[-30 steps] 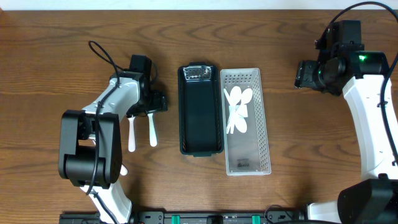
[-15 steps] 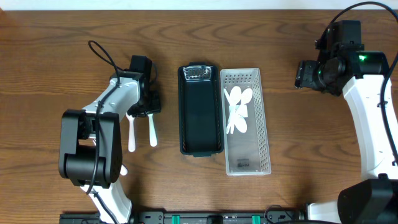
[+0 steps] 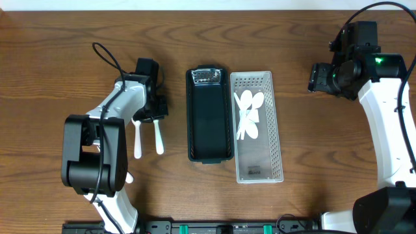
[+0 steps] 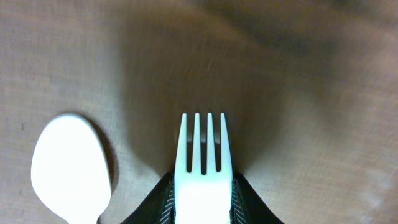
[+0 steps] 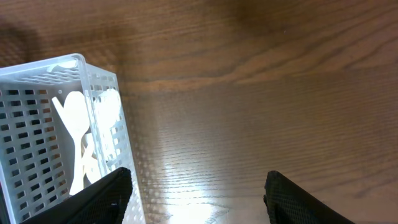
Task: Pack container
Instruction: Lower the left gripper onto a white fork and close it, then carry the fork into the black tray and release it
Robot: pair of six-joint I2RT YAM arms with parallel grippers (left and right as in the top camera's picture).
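Left wrist view shows the left fingers (image 4: 159, 204) apparently pinching the fork (image 4: 204, 168) on the counter (image 4: 311, 93), with a spoon (image 4: 70, 168) beside it. The right fingers (image 5: 93, 199) hang spread and empty. The next move is likely to lift the fork and carry it to the black container (image 3: 210, 130).

My jaws clamp white fork (image 4: 203, 168) at neck, tines pointing away. White spoon (image 4: 70, 169) bowl left of fork, not touching. Brown worktop (image 4: 311, 93) beneath.
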